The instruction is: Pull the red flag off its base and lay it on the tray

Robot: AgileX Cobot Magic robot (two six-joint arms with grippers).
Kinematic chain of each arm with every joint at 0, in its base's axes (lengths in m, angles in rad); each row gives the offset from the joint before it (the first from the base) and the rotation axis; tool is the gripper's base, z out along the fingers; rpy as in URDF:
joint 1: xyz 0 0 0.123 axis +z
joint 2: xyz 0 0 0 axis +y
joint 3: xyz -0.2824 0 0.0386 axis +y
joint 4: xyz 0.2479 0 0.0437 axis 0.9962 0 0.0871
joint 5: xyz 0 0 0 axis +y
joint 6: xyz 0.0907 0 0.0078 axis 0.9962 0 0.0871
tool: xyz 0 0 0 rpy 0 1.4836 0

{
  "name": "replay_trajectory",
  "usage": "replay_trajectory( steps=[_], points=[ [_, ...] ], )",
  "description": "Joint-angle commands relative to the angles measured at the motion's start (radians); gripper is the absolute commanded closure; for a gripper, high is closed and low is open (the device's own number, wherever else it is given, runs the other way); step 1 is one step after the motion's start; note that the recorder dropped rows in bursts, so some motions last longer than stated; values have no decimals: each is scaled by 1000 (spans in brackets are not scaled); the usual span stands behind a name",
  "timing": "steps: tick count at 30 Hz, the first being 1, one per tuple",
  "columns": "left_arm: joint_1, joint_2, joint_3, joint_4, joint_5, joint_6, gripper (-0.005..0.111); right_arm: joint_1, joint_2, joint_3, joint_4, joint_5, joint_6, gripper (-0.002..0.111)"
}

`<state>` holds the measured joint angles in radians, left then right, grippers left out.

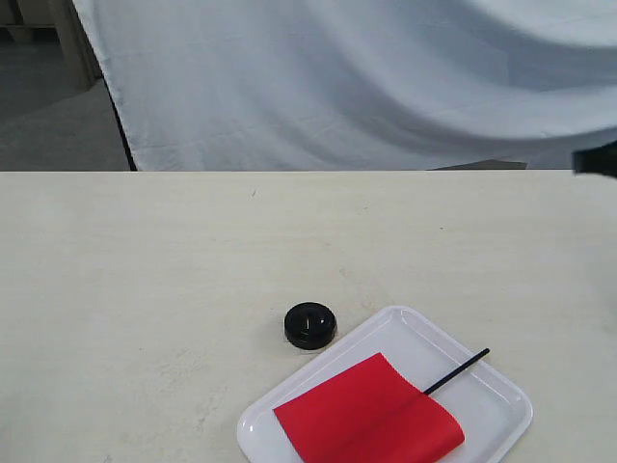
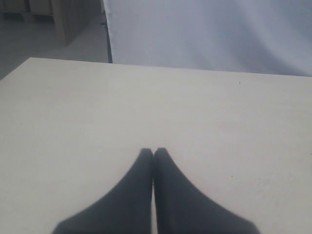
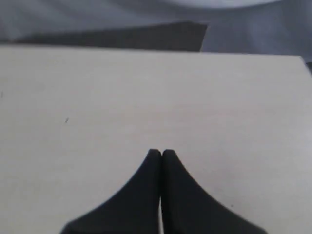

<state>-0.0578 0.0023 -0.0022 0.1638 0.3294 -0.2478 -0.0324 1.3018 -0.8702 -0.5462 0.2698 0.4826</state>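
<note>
On my exterior feed the small bright red cloth flag (image 1: 371,415) lies flat in the shallow white rectangular plastic tray (image 1: 415,338), at the near edge of the pale cream table (image 1: 145,289). Its thin black pole (image 1: 458,369) sticks out from the cloth and slants toward the tray's far right rim. The small round black disc-shaped base (image 1: 310,325) stands on the tabletop just beside the tray's far left edge, apart from the flag. A white cloth backdrop (image 1: 337,77) hangs behind the table.

From the left wrist camera I see the left gripper (image 2: 153,152) with its two dark fingers pressed together and nothing between them, over bare tabletop. The right gripper (image 3: 161,153) looks the same: fingers closed against each other, gripping nothing, plain table under them. Both wrist feeds show only tabletop and backdrop, so I cannot tell how far either gripper sits from the flag. A dark shape (image 1: 598,159) pokes in at the right edge of the exterior feed; I can't make out what it is.
</note>
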Motion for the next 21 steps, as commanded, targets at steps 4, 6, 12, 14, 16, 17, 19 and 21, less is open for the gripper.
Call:
replay_trajectory(
  steps=[4,6,12,14,16,17,19,21],
  points=[
    [0,-2,2,-3,-9,5,107,-139,-237,176,19,-251,125,109],
    [0,-2,2,-3,-9,5,107,-134,-308,227,19,-328,108,109],
    [0,-2,2,-3,-9,5,107,-135,-573,335,50,-421,111,109],
    [0,-2,2,-3,-9,5,107,-135,-688,355,53,-412,116,109],
    [0,-2,2,-3,-9,5,107,-132,-810,375,53,-393,116,109],
    [0,-2,2,-3,-9,5,107,-127,-871,381,53,-377,116,109],
    [0,-2,2,-3,-9,5,107,-101,-988,397,53,-351,120,109],
    [0,-2,2,-3,-9,5,107,-71,-1098,420,53,-337,120,109]
  ],
)
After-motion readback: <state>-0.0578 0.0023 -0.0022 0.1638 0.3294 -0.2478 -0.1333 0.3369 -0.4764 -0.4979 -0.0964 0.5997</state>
